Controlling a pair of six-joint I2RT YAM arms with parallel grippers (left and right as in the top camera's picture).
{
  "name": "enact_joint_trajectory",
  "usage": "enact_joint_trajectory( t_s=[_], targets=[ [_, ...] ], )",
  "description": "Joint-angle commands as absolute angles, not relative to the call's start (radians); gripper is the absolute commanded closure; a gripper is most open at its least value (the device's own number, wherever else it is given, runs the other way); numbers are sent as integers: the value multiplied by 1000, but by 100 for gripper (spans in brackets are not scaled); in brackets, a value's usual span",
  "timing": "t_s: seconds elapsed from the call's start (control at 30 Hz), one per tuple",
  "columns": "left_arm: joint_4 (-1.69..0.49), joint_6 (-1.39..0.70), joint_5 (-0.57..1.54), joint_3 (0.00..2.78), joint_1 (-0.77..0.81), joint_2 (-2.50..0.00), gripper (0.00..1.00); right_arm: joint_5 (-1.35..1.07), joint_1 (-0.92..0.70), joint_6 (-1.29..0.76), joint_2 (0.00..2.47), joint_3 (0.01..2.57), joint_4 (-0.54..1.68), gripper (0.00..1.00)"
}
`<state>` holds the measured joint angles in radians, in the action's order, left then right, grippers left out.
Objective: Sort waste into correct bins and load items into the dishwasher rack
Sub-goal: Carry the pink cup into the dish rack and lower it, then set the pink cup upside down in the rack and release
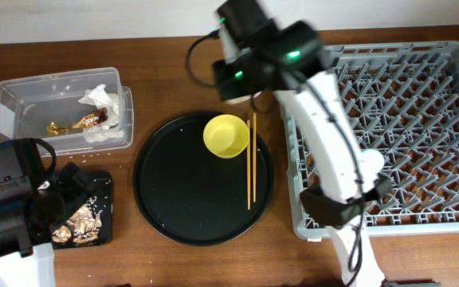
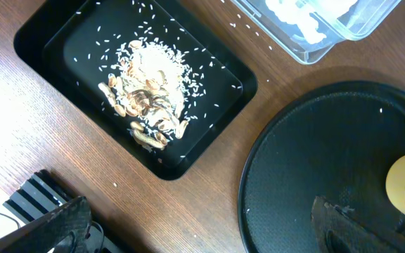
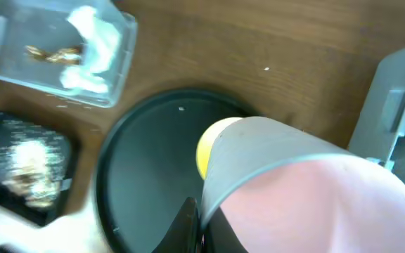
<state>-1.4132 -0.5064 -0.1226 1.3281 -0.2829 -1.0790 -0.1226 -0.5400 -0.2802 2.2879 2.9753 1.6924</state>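
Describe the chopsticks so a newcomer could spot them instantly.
Find the large round black tray mid-table, beside the grey rack. On it, between the yellow bowl and the rack-side rim, lie the wooden chopsticks: two thin sticks side by side, the only long straight thing there.

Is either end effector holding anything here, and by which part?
The right end effector appears to grip a pale cup by its rim; the contact is largely hidden. The left end effector holds nothing.
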Motion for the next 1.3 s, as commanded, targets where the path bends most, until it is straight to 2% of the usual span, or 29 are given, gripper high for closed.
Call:
enact_joint_trajectory(
  t_s=[0.0,0.23,0.4,0.47,0.6,0.73,0.8,0.93,1.07,1.27],
  targets=[
    [-1412,-511,-120,1344,-287,-1074,1,-306,-492,-240,2181,2988,1699,96],
    [-1412,-511,-120,1344,-287,-1074,1,-254,-458,-240,2038,2865,1699,96],
    [-1412,-511,-120,1344,-287,-1074,1,-166,-370,-223,1843,2547,1699,96],
    [-1412,-511,-120,1344,-287,-1074,1,-191,-283,-197,1774,2403,1699,96],
    [-1412,-511,-120,1344,-287,-1074,1,-507,-117,6,1747,2197,1699,96],
    [-1412,-511,-120,1344,-287,-1074,1,-662,-3,169,1747,1973,1699,96],
    [-1412,-511,-121,1344,-287,-1074,1,-891,77,353,1747,1845,1699,96],
    [-1412,-511,-120,1344,-287,-1074,1,-1176,181,647,1747,1608,1686,96],
    [-1412,-511,-120,1344,-287,-1074,1,-1339,217,665,1774,1403,1513,96],
    [-1412,-511,-120,1344,-287,-1074,1,-1311,217,665,1856,1357,1423,96]
  ],
)
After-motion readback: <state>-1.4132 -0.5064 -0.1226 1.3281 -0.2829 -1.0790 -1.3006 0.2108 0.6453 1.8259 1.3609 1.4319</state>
